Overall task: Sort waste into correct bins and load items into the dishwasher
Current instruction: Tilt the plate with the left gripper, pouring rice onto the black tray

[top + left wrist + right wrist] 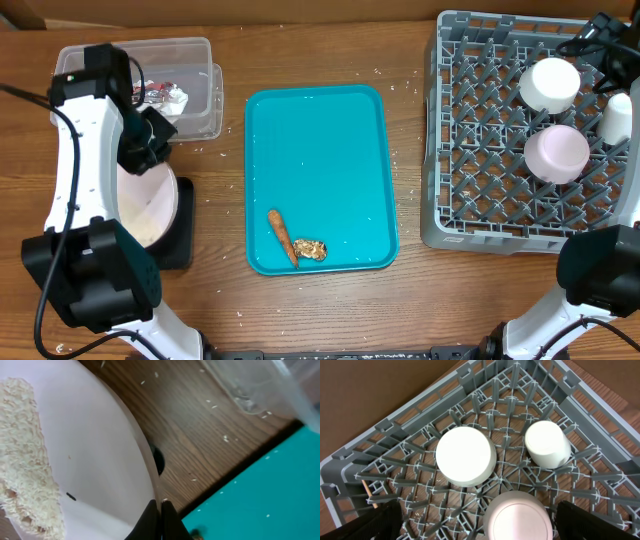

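Three upturned vessels stand in the grey dish rack [470,130] at 3 o'clock of the overhead view: the pale green-white bowl [549,84], the pale pink bowl [557,152] and the white cup [615,118]. The right gripper [480,510] hangs above them, jaws spread wide, holding nothing. At 9 o'clock the left gripper [161,510] is pinched closed on the rim of the round white plate [100,460], over the black tray [180,245]; white rice [25,460] lies clumped on the plate. The clear tub [200,60], at 10 o'clock, contains the red-and-silver wrapper [160,95]. The teal tray [320,150], centre, bears at its 7 o'clock corner the orange-brown stick [283,237], with the brown lump [309,249] just beside it.
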You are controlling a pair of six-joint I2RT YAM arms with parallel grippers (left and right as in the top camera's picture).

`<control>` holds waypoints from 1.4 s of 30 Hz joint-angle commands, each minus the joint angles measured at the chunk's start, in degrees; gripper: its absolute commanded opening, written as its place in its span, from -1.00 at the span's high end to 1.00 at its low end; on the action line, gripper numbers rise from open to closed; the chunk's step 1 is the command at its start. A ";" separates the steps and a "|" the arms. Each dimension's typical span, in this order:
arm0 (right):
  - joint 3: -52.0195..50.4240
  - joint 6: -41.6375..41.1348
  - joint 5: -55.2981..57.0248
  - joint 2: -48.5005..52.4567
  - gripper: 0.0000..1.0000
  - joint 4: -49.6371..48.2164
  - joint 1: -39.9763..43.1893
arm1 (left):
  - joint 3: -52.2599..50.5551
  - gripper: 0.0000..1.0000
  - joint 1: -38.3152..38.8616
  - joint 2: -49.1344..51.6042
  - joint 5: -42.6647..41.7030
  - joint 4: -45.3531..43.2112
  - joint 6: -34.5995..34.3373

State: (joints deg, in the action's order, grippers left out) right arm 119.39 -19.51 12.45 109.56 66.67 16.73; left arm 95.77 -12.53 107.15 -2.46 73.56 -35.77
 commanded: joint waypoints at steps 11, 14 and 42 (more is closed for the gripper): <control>0.59 -0.48 0.37 -0.09 -1.00 -0.15 -0.22 | -5.29 0.92 -1.16 -0.37 -10.23 -5.14 4.96; 0.59 -0.46 0.37 -0.09 -1.00 -0.15 -0.22 | -5.27 0.92 -2.08 -0.57 -10.78 -3.67 5.16; 0.59 -0.46 0.37 -0.09 -1.00 -0.15 -0.22 | -5.27 0.92 -19.50 -8.13 -37.55 1.16 23.02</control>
State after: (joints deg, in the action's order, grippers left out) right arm 119.39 -19.51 12.43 109.56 66.72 16.73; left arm 90.45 -30.17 100.20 -33.15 74.06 -17.32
